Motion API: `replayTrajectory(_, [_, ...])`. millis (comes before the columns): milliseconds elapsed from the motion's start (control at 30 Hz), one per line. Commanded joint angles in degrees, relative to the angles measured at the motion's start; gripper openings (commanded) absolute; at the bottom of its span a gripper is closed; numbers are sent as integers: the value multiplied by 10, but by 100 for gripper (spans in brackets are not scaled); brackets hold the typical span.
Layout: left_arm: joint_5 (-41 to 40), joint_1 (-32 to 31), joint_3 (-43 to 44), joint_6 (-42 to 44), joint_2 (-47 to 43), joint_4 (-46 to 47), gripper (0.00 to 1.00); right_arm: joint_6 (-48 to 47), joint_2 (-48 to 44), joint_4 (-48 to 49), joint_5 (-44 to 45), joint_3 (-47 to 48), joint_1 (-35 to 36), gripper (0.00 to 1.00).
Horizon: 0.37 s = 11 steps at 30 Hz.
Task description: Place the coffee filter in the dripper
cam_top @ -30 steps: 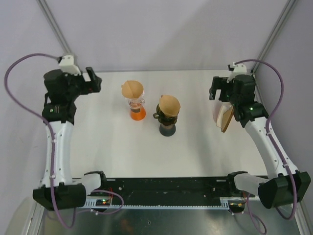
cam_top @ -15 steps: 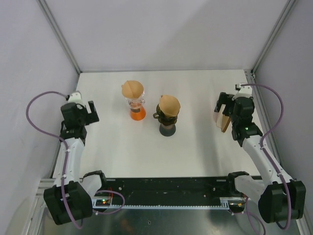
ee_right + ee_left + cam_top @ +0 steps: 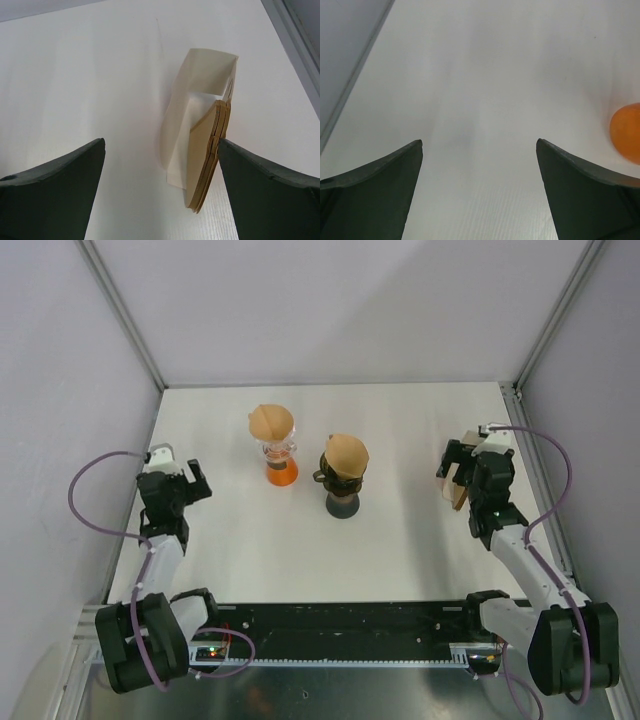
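Filter stack near table edge

Two drippers mid-table: back dripper to the left, front dripper near it, right and nearer the arms. Back filter sits in the first, front filter in the second. Filter stack stands in holder near table's right edge, right gripper close over it. Left gripper well apart, far left.

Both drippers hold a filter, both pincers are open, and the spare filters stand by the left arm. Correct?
No: the spare filters stand by the right arm, before the open right pincer, as the right wrist view shows. The rest is right.
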Motion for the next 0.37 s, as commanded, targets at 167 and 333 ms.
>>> replayTrajectory(167, [17, 6, -16, -21, 33, 96, 100, -3, -6, 84, 8, -22, -4, 99])
replayTrajectory(333, [39, 6, -22, -27, 45, 110, 100, -7, -3, 101, 7, -33, -10, 99])
